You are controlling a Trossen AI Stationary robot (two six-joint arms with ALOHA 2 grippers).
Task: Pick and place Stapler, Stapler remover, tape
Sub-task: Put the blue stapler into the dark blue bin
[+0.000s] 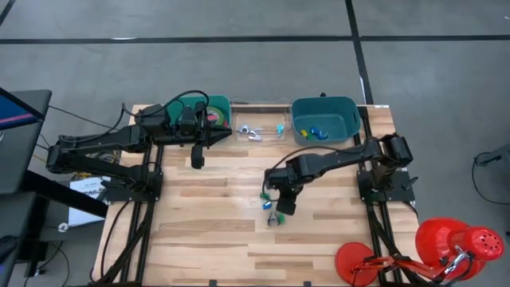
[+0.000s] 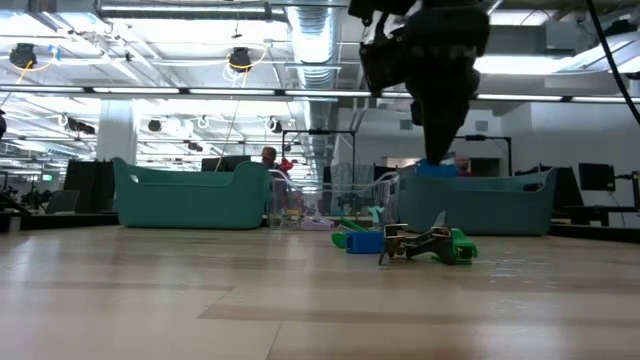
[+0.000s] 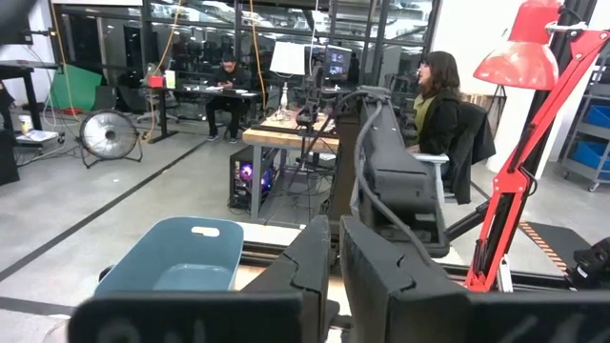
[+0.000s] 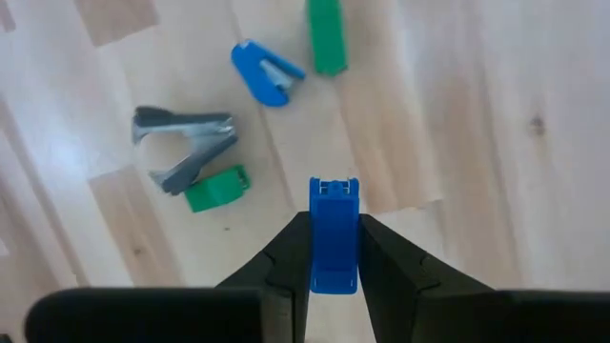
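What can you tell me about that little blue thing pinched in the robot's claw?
The blue stapler is a small, narrow bar of smooth plastic with a notched end. It is held lengthwise between the right gripper's dark fingers, raised above the wooden table, its notched end sticking out past the fingertips. Only the fingers touch it.

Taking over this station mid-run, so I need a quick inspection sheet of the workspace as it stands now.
Surface: wooden table, light planks.
Job's things: blue stapler in the right gripper; staple remover, second blue stapler and two green staplers lie on the table; tape rolls in the left teal bin.
Clutter: small pieces in the clear tray and the right teal bin.
Grippers: right gripper shut on the stapler above the table; left gripper shut, empty, by the left bin.
Cables: black cables looped over the left arm.
Surroundings: red lamp at the table corner; people seated at desks beyond.
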